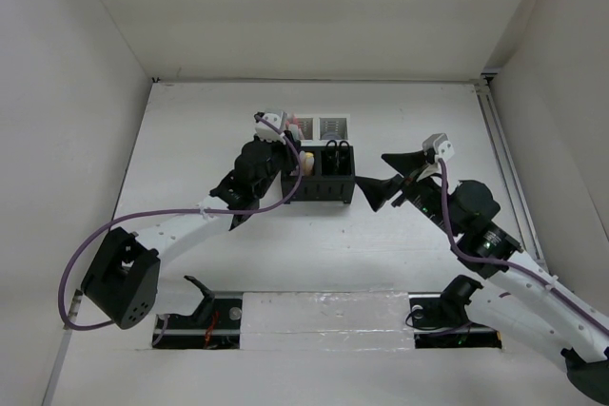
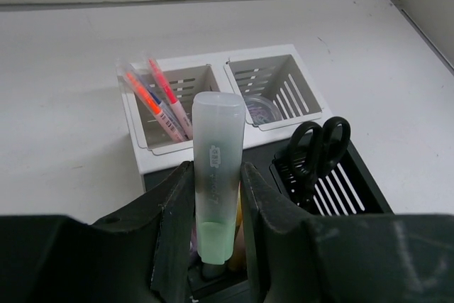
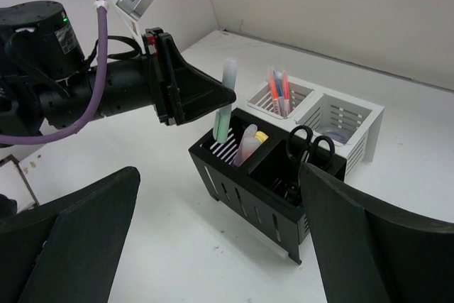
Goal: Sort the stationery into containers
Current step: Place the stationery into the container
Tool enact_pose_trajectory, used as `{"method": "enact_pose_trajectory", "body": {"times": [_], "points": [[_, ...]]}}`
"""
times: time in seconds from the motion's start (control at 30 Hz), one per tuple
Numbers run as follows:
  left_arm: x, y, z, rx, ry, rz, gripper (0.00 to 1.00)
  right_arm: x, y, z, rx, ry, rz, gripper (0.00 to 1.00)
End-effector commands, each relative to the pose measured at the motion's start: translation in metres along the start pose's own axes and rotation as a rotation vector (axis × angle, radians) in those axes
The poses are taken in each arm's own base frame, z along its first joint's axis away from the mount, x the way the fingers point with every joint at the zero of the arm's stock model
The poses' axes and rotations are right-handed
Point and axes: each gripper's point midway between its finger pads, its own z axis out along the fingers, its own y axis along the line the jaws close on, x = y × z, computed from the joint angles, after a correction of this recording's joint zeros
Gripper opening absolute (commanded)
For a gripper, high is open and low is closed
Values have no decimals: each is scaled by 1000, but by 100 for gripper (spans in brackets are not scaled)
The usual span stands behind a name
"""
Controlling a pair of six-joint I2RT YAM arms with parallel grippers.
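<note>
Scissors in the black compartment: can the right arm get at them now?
Probably yes. The scissors' handles stand above the rim, the right jaws are open beside that compartment, and the left jaws, holding the green highlighter, are over the neighbouring one.

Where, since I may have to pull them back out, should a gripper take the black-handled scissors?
By the handle loops, coming straight down from above. The scissors stand blades-down in a black compartment, so only the loops rise above its rim, and the walls block any side approach.

Small dark print on green highlighter (image 2: 216, 168), too blurred to read
</note>
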Motion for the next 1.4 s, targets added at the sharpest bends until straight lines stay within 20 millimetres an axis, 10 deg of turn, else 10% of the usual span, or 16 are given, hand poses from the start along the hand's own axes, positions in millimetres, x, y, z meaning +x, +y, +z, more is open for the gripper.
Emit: {"method": "enact_pose_trajectory", "body": {"times": [0.0, 0.53, 0.77, 1.07, 1.37], "points": [[-17, 0, -3, -2, -64, -14, 25, -27, 6, 0, -20, -66, -21, 100], [-24, -3, -11, 14, -79, -41, 53, -27, 6, 0, -20, -66, -21, 100], [-90, 4, -56, -153, -148, -224, 100, -50, -1, -10, 53, -48, -10, 100], [-117, 76, -151, -650, -107, -399, 100, -75, -60, -65, 473, 16, 47, 100], [-128, 103, -226, -622, -160, -419, 100, -90, -72, -121, 598, 81, 35, 100]]}}
